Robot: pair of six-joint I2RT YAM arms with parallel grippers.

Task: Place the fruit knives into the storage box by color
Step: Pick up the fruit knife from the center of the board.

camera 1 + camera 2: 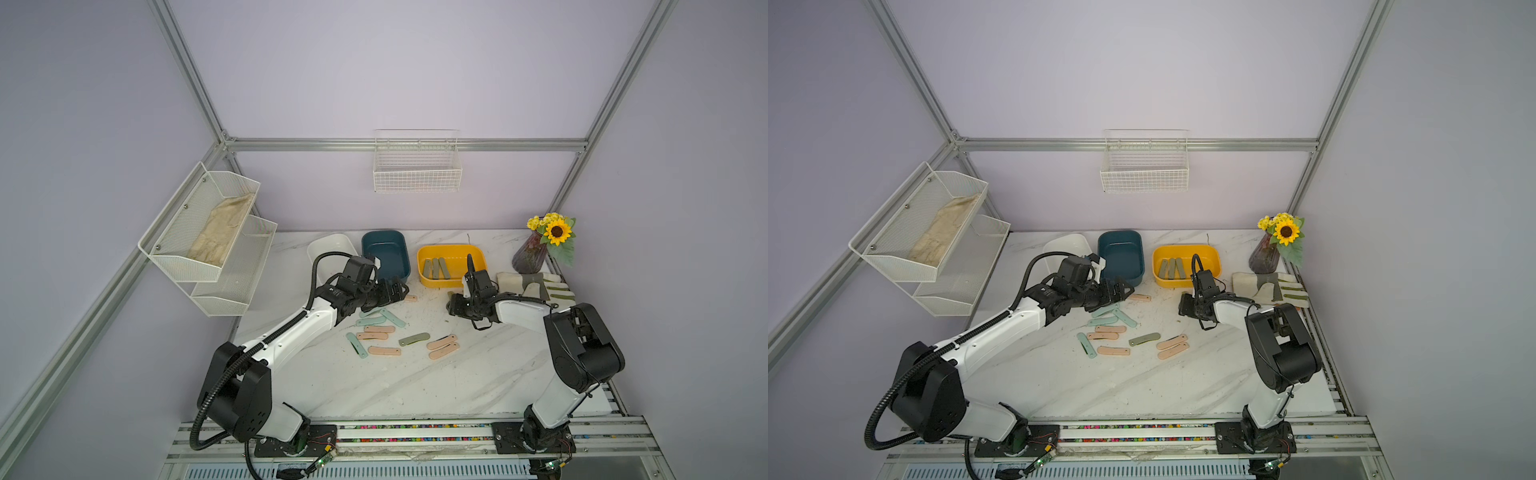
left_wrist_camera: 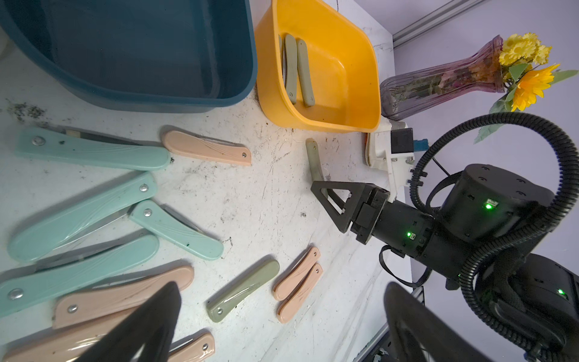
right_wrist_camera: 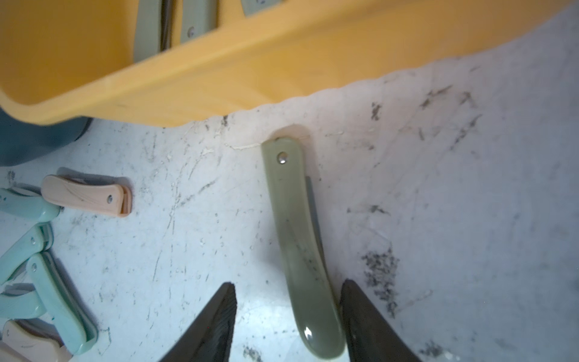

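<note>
Your right claw [image 3: 289, 283] sits low over the olive knife [image 3: 294, 238], which lies flat on the surface [image 1: 415, 386] just in front of the yellow box [image 3: 219, 78]. The knife's long axis runs straight out from the claw toward the box wall, with the riveted end nearest the box and the rounded end between the fingers. The jaws cross the knife's narrow width, which is the way you want them. They stand half-wide: one finger [image 3: 360, 313] is against the knife's edge and the other [image 3: 216, 313] is clear of it with bare surface between, so nothing is held yet. The knife sits off-centre in the gap, so I judge it will slide sideways as the jaws meet. Three olive knives [image 1: 435, 268] already lie in the yellow box, so the carry is short and goes forward over the near wall. Your left claw [image 1: 399, 292] is spread wide and empty over the mint and pink knives [image 1: 376, 328], well apart from this one, so the right arm is the nearer
</note>
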